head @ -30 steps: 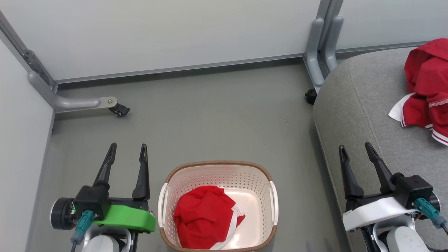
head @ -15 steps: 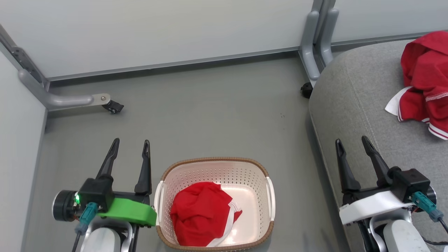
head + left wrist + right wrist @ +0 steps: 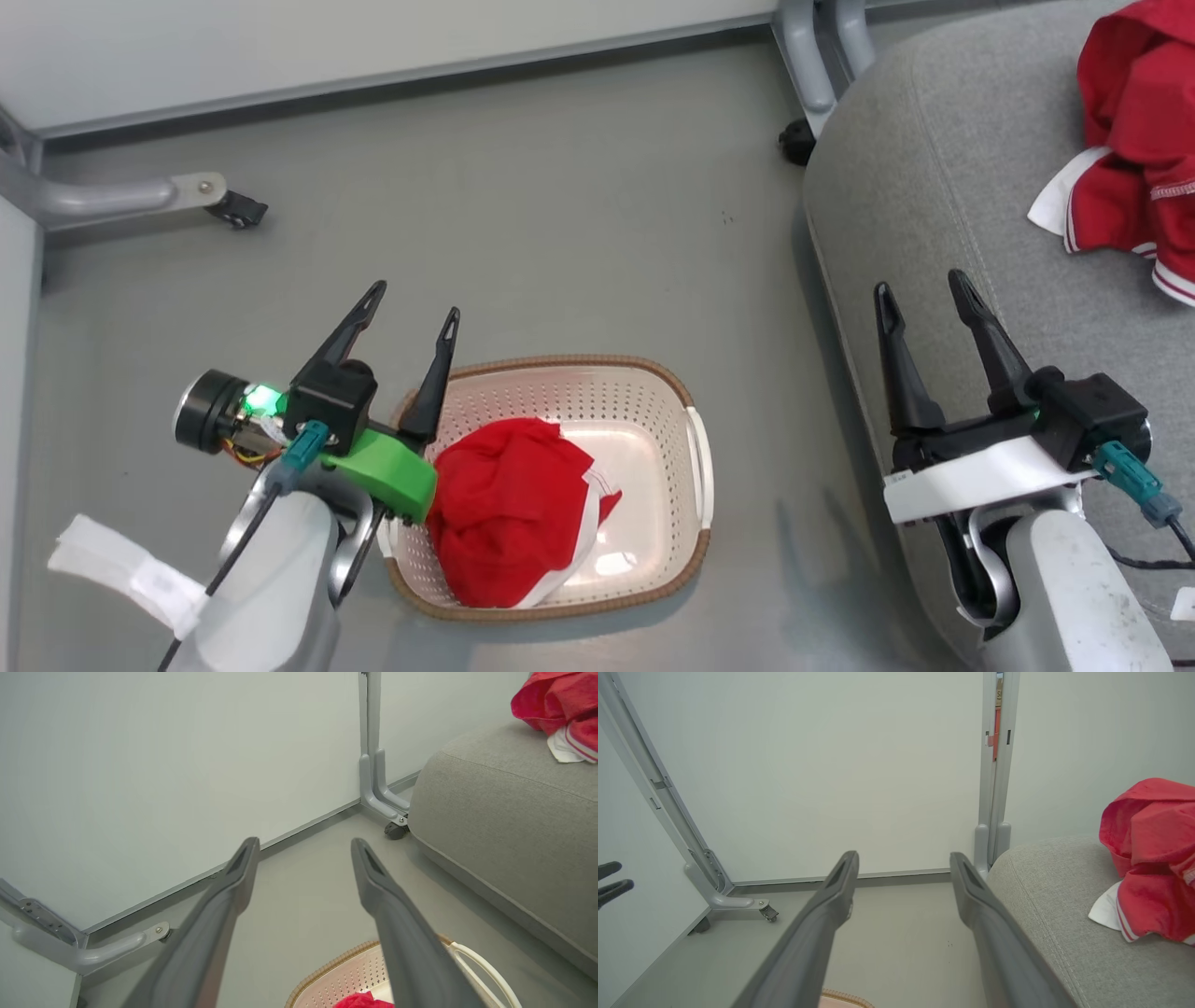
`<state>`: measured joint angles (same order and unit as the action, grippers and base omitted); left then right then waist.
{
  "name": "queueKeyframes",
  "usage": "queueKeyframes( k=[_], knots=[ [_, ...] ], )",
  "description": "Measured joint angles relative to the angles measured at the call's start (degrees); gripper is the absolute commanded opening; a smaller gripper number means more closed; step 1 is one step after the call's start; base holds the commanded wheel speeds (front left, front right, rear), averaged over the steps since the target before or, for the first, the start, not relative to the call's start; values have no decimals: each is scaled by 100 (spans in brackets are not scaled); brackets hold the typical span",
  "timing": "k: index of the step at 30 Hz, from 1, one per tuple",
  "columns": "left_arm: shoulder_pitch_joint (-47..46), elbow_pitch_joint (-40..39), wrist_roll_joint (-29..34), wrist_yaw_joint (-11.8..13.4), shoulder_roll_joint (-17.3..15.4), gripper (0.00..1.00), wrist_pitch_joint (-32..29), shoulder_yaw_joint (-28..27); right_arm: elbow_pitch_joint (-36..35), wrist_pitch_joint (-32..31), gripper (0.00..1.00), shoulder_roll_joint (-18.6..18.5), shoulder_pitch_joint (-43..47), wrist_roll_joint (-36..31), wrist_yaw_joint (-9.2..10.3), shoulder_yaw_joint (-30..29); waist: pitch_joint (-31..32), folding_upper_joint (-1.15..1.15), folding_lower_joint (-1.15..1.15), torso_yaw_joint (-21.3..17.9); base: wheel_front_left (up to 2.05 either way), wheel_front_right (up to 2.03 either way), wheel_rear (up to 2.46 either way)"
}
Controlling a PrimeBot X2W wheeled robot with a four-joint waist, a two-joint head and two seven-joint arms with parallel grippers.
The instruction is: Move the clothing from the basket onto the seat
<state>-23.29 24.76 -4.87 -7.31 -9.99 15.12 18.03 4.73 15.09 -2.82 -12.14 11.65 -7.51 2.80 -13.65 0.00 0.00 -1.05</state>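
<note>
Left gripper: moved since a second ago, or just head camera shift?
Yes. The left gripper has shifted right, toward the basket: earlier clear of its left rim, now overlapping that rim in the head view.

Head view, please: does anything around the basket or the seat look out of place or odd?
Nothing stands out. The basket stands upright on the floor with one red garment crumpled inside; the other garment lies heaped on the seat. Nothing spilled or damaged.
</note>
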Motion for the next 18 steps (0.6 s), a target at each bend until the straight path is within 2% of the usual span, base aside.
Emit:
queueKeyframes(
  k=[9, 18],
  knots=[
    [-968, 954, -215, -4, -469, 100, 0, 1138, -226, 0, 100, -1, -575, 35, 0, 185, -811, 0, 0, -282, 0, 0, 0],
    [-1801, 2035, -419, -7, -740, 100, 0, 2268, -371, -1, 100, -2, -1034, 51, 0, 297, -1656, 0, 0, -586, 0, 0, 0]
  ],
)
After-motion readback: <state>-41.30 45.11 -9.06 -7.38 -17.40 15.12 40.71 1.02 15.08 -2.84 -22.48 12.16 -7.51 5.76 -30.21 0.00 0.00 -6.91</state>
